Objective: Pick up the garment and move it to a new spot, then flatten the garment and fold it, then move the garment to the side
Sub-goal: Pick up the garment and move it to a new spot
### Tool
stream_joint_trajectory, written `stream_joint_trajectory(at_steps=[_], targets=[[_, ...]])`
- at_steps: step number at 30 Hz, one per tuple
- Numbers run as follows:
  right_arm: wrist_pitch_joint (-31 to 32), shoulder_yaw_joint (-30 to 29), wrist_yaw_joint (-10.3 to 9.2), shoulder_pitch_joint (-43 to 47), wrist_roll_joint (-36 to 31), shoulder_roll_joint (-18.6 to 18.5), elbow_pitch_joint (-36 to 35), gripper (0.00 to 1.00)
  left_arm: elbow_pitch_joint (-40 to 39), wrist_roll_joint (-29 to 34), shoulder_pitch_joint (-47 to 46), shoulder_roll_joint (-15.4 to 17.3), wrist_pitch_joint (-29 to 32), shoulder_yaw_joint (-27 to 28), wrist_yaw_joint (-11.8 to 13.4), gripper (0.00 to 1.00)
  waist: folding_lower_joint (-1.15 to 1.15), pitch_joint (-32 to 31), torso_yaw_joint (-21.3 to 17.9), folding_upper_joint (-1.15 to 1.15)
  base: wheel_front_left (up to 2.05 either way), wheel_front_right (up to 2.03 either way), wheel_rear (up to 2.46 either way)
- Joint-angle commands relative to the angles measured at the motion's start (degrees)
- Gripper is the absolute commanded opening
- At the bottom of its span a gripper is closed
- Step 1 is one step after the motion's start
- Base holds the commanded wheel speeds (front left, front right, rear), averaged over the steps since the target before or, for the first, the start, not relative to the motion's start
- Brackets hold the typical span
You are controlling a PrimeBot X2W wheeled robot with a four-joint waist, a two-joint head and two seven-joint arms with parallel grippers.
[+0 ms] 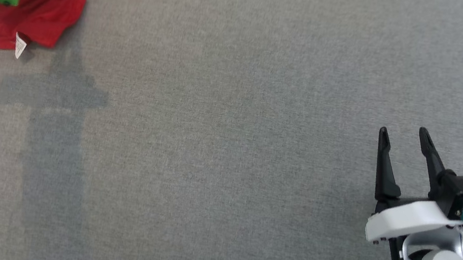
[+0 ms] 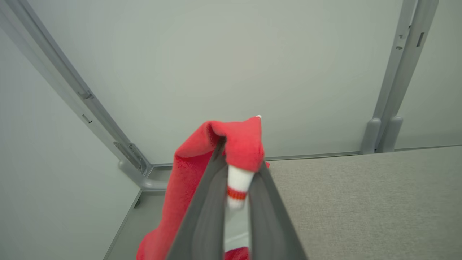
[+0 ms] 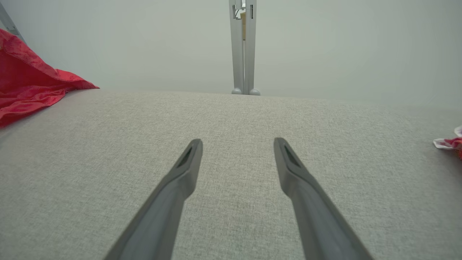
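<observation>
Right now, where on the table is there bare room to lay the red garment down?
The whole middle of the table is bare, from the red garment at the far left corner across to the open right claw. It's crowded in that corner, where the left claw grips it.

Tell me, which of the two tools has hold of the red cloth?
The left tool, pinched shut on the red garment. The right tool stands open above the grey surface, holding nothing.
</observation>
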Motion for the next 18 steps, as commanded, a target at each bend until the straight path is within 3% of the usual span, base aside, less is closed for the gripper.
stream_joint_trajectory(at_steps=[1,8,18], targets=[[-0.67,0.02,-0.07,1.9,0.7,-0.12,1.1,1.0,-0.51,0.56,-0.93,-1.12,0.01,-0.98,-0.31,0.0,0.0,-9.44,-3.81,0.0,0.0,0.0,0.0],[-2.24,0.1,-0.07,6.38,2.77,-0.14,4.94,1.0,-2.28,0.04,-4.49,-7.76,0.56,-4.62,-0.36,0.0,0.0,-17.63,-10.1,0.0,0.0,0.0,0.0],[-3.7,1.26,-0.07,7.37,5.12,-0.16,6.71,1.0,-8.42,-7.81,-9.01,-15.49,-2.37,-6.57,-0.34,0.0,0.0,-18.34,-18.54,0.0,0.0,0.0,0.0]])
